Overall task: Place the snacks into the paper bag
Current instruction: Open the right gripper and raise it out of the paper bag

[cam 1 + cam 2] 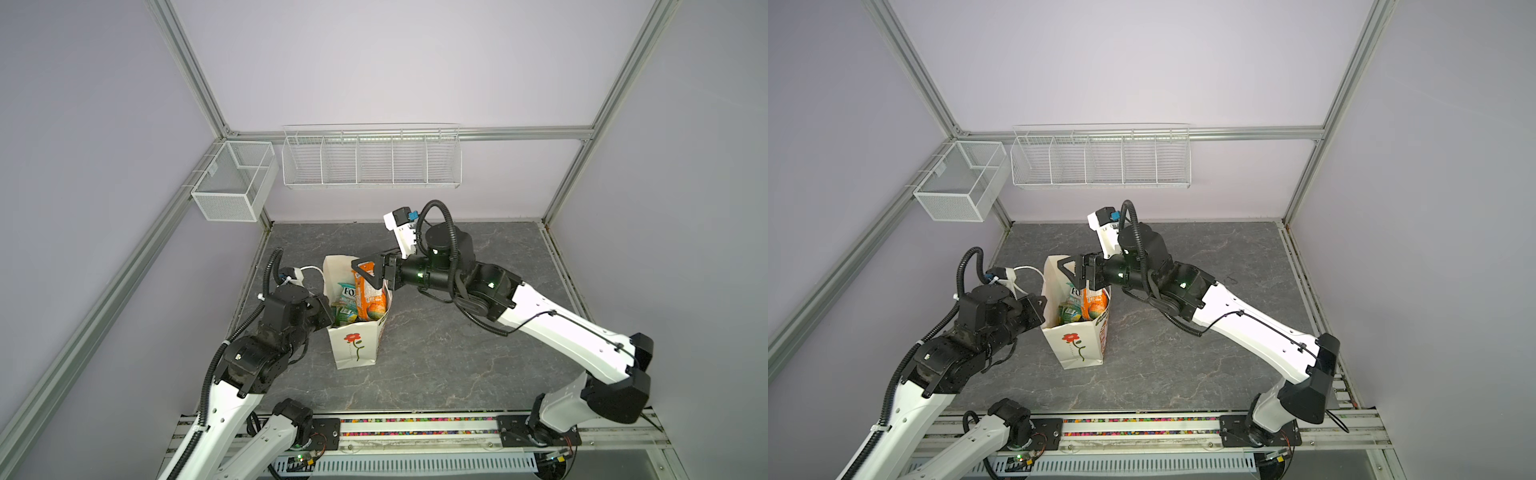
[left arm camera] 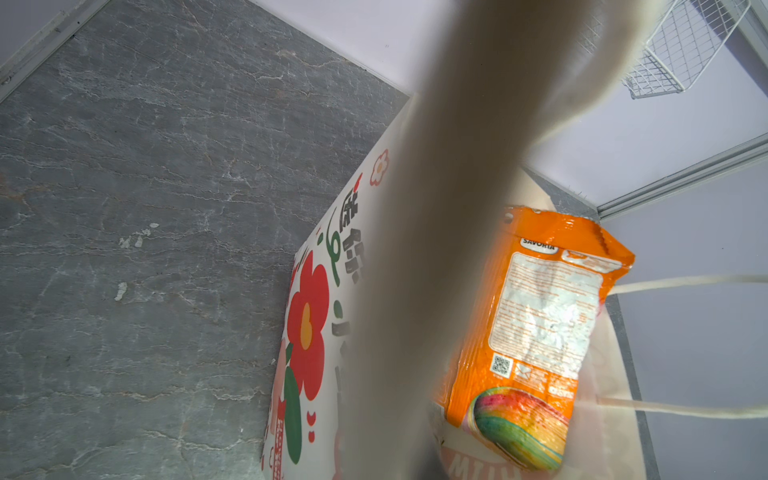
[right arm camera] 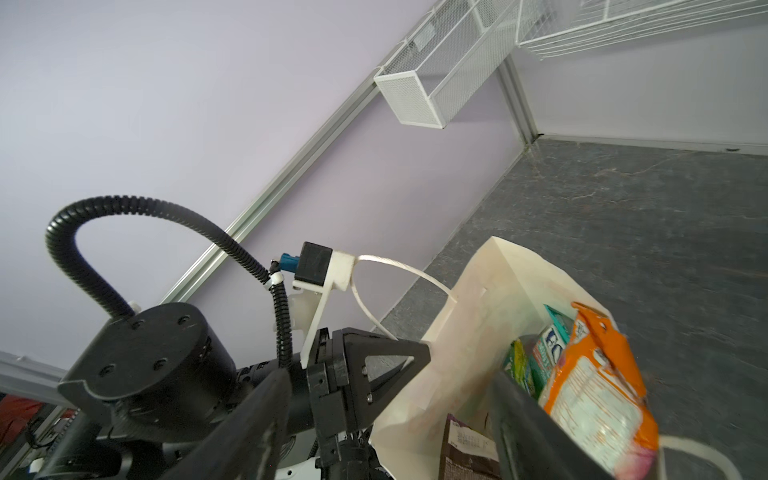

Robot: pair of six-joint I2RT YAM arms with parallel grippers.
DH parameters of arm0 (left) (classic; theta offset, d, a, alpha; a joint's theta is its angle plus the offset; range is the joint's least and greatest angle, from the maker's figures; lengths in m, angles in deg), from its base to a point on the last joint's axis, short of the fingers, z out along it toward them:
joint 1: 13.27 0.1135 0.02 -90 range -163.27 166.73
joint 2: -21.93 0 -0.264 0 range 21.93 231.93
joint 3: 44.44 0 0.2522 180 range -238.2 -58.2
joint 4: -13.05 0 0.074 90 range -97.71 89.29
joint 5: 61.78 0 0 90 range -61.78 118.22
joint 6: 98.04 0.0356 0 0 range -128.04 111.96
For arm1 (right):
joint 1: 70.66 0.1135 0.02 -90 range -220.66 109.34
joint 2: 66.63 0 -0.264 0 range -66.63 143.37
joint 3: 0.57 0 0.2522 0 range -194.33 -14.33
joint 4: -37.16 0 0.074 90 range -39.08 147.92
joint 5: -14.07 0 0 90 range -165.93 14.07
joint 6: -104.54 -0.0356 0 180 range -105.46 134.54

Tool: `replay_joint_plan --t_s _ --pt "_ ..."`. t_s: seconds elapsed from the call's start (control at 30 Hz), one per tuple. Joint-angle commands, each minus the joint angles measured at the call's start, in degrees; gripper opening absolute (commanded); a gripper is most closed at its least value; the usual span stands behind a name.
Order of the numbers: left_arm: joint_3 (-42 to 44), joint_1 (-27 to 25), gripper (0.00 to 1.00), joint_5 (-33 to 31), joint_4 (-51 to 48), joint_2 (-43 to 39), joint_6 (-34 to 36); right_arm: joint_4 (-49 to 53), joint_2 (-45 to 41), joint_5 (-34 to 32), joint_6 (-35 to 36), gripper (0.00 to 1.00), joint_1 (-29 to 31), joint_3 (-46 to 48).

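Observation:
The white paper bag (image 1: 353,345) with its red flower stands upright left of the table's middle. My left gripper (image 1: 328,309) is shut on the rim of its left wall; that wall crosses the middle of the left wrist view as a blur. My right gripper (image 1: 363,274) hovers open over the bag's mouth with nothing between its fingers (image 3: 523,424). An orange packet (image 1: 368,299) stands in the bag, its top above the rim, beside the outer face of one right finger. Also inside are a teal FOX'S packet (image 1: 346,293), a green packet (image 1: 343,316) and a dark purple packet (image 3: 469,453).
A white wire basket (image 1: 370,160) hangs on the back wall and a white mesh box (image 1: 232,183) on the left rail. The bag's cord handle (image 3: 399,270) loops over the left wrist camera mount. Grey stone tabletop (image 1: 457,353) surrounds the bag.

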Motion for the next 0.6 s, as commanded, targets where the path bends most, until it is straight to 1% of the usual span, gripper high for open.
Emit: replay_joint_plan --t_s 0.0,0.1,0.27,0.4,0.5,0.57 --pt "0.26 0.33 0.04 0.03 0.79 -0.29 -0.59 7.44 -2.42 -8.18 3.12 0.79 -0.70 0.53" --pt "0.25 0.35 0.04 0.23 1.05 -0.06 -0.55 8.31 -4.10 -11.31 2.49 0.79 -1.44 3.20" --pt "0.12 0.35 0.04 0.43 1.32 0.39 -0.59 9.61 -4.57 -10.54 1.30 0.79 -2.56 5.25" --pt "0.08 0.35 0.04 0.64 1.73 0.72 -0.62 9.00 -3.47 -7.97 0.02 0.79 -2.63 6.50" --pt "0.00 0.34 0.03 1.03 2.17 0.72 -0.75 6.47 -2.06 -4.22 -0.56 0.77 -2.94 6.76" --pt "-0.05 0.35 0.03 1.23 2.20 2.25 -0.72 5.23 -1.03 -2.03 -0.48 0.75 -3.00 6.02"
